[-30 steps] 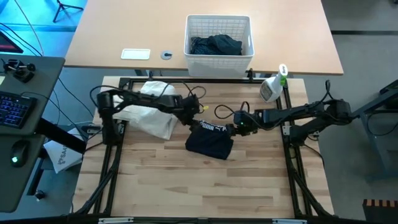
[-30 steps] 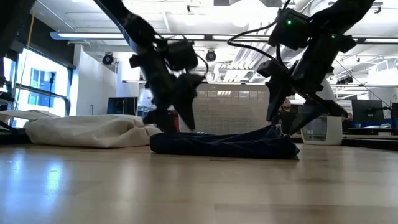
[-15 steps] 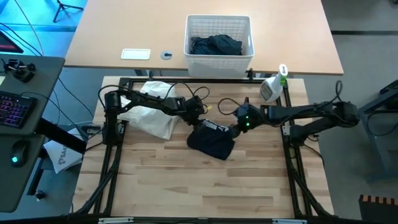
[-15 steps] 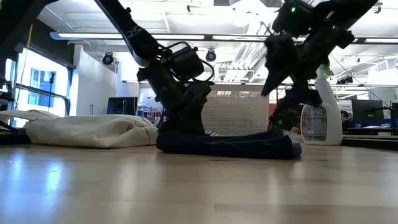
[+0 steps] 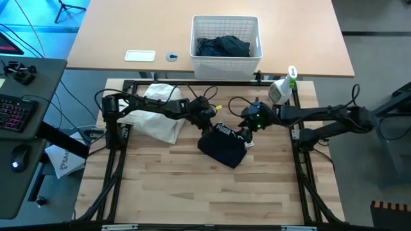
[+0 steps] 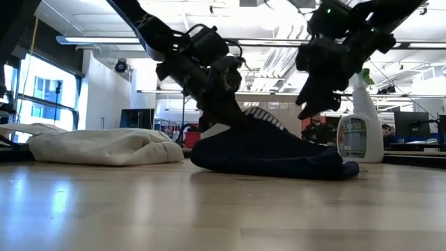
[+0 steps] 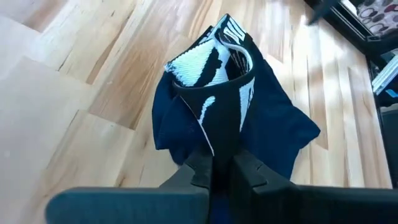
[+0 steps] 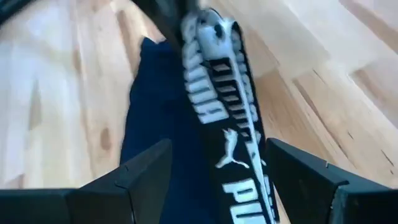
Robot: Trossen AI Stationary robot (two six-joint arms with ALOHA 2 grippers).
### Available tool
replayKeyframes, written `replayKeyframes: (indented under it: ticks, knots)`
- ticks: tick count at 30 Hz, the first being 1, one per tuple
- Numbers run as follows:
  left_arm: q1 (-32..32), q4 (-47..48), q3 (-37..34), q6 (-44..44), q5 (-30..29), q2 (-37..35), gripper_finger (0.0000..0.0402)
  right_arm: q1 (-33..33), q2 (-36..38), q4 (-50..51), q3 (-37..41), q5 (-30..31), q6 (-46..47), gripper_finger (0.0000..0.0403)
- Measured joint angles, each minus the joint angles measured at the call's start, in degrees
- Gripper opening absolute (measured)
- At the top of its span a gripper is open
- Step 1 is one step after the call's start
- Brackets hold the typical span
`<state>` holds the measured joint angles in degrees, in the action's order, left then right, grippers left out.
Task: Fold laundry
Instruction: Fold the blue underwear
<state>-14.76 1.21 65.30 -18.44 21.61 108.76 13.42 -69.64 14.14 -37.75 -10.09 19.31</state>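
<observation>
A dark navy garment (image 5: 223,147) with a black waistband bearing white lettering (image 8: 233,118) lies at the middle of the table. My left gripper (image 7: 217,177) comes in from the table's left and is shut on that waistband. In the low view the garment (image 6: 279,153) rises like a tent toward the left gripper (image 6: 214,120). My right gripper (image 8: 217,150) hangs open above the garment's right part, one finger on either side of the waistband and clear of it in the low view (image 6: 313,104). My left gripper pinches the garment's waistband (image 7: 219,140) between its two fingers, slanting down from the table's left. The waistband is lifted off the table and loops up beyond the fingers. The navy body (image 7: 280,130) hangs from it, with its lower part on the table.
A cream cloth bundle (image 5: 154,115) lies on the table's left part under the left arm. A spray bottle (image 5: 281,91) stands at the far right corner. A white basket (image 5: 226,37) holding dark clothes stands on the desk beyond. Bare wood lies toward the near edge.
My left gripper has shut on the waistband, tipped up and raised it, so the garment's left end stands up from flat and the garment has shifted slightly toward the table's right. My right gripper has risen off the garment and rolled, staying open.
</observation>
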Motion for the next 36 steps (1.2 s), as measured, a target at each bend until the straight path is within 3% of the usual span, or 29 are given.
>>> replayKeyframes:
  ticks: [6, 9, 14, 19, 23, 29, 36]
  knots:
    - [0.1, 0.6, 0.0, -0.3, 0.0, -0.1, 0.0003, 3.5, -6.3, 0.5, 0.0, 0.6, 2.6, 0.0257]
    - [0.2, 0.9, 0.0, -0.3, 0.0, -0.1, 0.0003, 7.7, -10.5, -0.7, 0.1, -5.7, 2.3, 0.0276]
    - [0.2, 1.0, 0.0, -0.4, 0.0, -0.1, 0.0003, 12.8, -18.3, -2.7, 0.1, -21.2, -1.4, 0.0326]
    - [0.2, 1.7, 0.0, -0.8, 0.1, -0.2, 0.0003, 9.8, -24.5, -3.1, -0.3, -24.1, -3.7, 0.0324]
    - [0.2, 3.8, 0.0, -0.9, 0.1, -0.2, 0.0003, 5.4, -25.3, -3.6, -0.3, -23.7, -1.6, 0.0274]
    - [0.2, 6.7, 0.0, -1.2, -1.1, -0.2, 0.0003, -0.5, -25.8, -2.8, -0.2, -21.4, 1.8, 0.0157]
    - [0.1, 6.6, 0.0, -2.0, -1.6, -0.2, 0.0003, -1.3, -26.0, -3.4, 0.0, -20.1, 2.1, 0.0025]
